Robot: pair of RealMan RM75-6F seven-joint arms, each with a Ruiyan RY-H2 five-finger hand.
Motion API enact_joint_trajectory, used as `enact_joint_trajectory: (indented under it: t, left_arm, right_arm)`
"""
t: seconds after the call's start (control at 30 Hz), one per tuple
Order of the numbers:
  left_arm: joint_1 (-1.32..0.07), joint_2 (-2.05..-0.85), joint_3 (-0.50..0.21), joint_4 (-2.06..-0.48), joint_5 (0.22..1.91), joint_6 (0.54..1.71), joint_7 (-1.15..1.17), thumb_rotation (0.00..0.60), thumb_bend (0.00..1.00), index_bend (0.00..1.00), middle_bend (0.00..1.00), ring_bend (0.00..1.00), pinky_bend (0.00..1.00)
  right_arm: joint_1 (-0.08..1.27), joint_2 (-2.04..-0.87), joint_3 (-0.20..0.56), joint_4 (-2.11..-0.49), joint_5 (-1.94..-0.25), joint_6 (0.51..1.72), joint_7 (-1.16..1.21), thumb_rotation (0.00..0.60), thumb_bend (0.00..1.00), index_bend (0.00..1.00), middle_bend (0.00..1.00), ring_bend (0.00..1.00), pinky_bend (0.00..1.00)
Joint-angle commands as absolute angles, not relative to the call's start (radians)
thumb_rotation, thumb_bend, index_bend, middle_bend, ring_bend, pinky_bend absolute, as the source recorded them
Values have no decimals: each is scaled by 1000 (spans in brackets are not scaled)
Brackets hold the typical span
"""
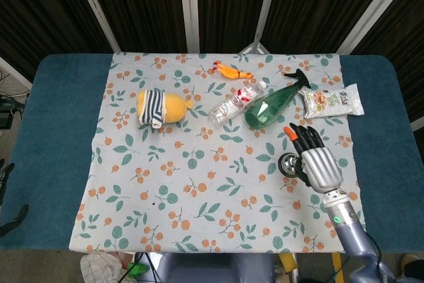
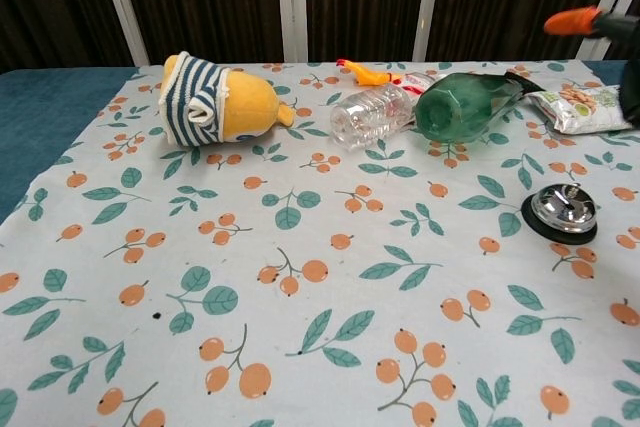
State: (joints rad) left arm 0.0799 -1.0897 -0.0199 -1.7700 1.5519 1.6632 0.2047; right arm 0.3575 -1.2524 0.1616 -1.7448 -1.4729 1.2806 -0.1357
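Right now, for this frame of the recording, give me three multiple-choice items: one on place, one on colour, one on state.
1. The call bell sits:
A. on the blue table edge
B. on the patterned cloth
C. on the snack packet

2. The spray bottle is:
A. green
B. red
C. white

3. The right hand is:
A. gripping the bell
B. pressing the bell
C. raised, holding nothing

Key: 1 B, chest view shows cloth all round it. 2 A, its body is green. 3 C, chest view shows the bell uncovered.

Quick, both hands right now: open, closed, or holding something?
Left hand: only partly in view, at the left edge of the head view.
Right hand: open, fingers spread, holding nothing; raised above the call bell, not touching it.
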Motion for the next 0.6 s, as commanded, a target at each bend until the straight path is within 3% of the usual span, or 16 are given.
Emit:
enact_joint_trajectory:
  t: [0.03, 0.33, 0.6]
  left_arm:
    - [81, -1088, -19, -1770, 1555, 1664, 201, 600, 404, 48, 0, 29, 165]
    - [88, -1080, -13, -1766, 1570, 1677, 181, 600, 404, 48, 0, 29, 165]
    - [90, -1081, -14, -1750, 1601, 1700, 165, 600, 405, 48, 0, 28, 165]
  right_arm:
    - [246, -1110, 93, -1874, -1557, 1403, -203, 600, 1000, 7, 0, 0, 0]
    - [75, -1122, -13, -1765, -1691, 1635, -187, 600, 1000, 7, 0, 0, 0]
    - [37, -1145, -33, -1704, -1663, 1636, -189, 600, 1000, 6, 0, 0, 0]
